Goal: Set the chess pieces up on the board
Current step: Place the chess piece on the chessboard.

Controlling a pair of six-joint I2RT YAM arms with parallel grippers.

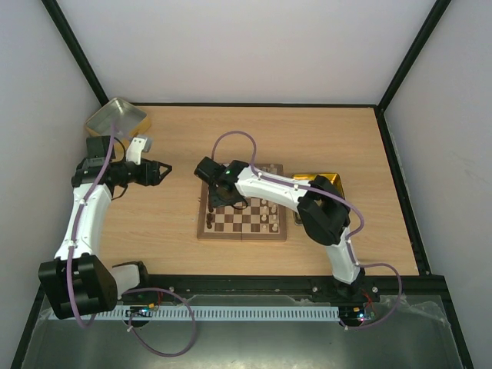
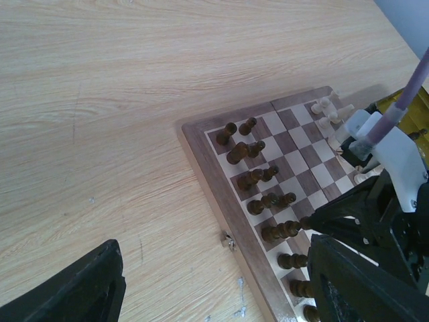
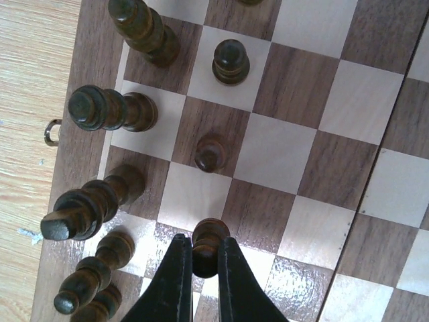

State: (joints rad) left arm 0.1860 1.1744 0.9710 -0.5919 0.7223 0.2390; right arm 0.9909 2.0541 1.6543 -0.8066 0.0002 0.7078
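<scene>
- Left hand: fingers spread wide, empty, over bare counter left of the board.
- Dark pieces: brown turned wood, in two rows along the board's left edge.
- Right hand: clamped on a dark pawn just under its round head, among those rows.
- Pawn probably light, stiff, smooth and tippy; the neck is the best hold.
- Pale pieces: cream, on the board's right half.

Lab: white-walled test enclosure

Dark pieces crowd board rim rows; middle squares open
</scene>
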